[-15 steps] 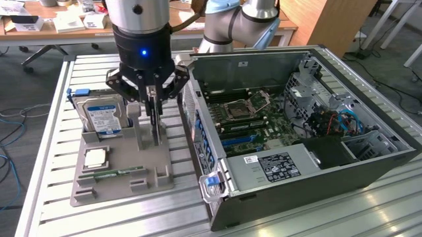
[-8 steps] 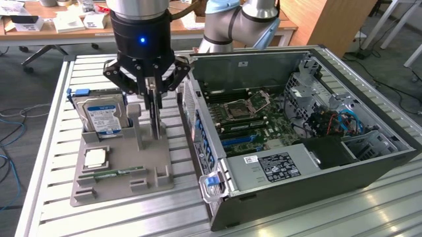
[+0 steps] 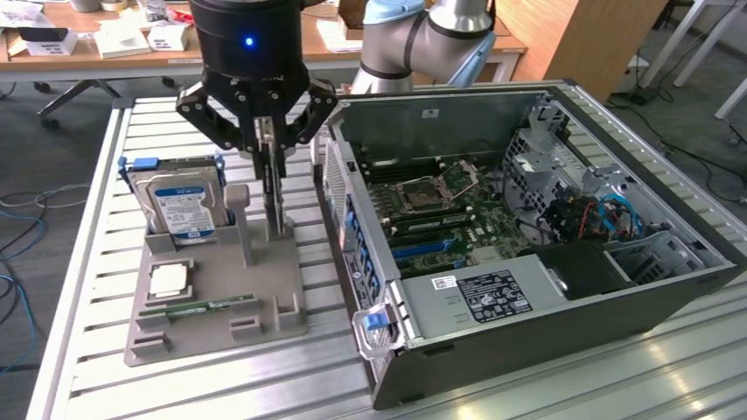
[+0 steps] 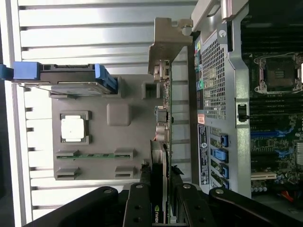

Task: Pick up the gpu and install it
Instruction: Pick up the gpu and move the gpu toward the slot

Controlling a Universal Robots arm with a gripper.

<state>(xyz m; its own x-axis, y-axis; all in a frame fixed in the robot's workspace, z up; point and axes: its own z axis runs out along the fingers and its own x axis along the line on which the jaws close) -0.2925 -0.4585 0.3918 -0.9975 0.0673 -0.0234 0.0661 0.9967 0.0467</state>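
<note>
gpu [image 3: 275, 201] — one (upright) — in the jaws

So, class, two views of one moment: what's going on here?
A robot arm's pincer is closed on the gpu, which stands on edge in a grey holder on the slatted table. The card's lower end is at the holder, so it is not installed yet. A hard drive, a chip and a memory stick sit in the holder too. The open PC case lies beside it, to the exterior view's right.
</note>
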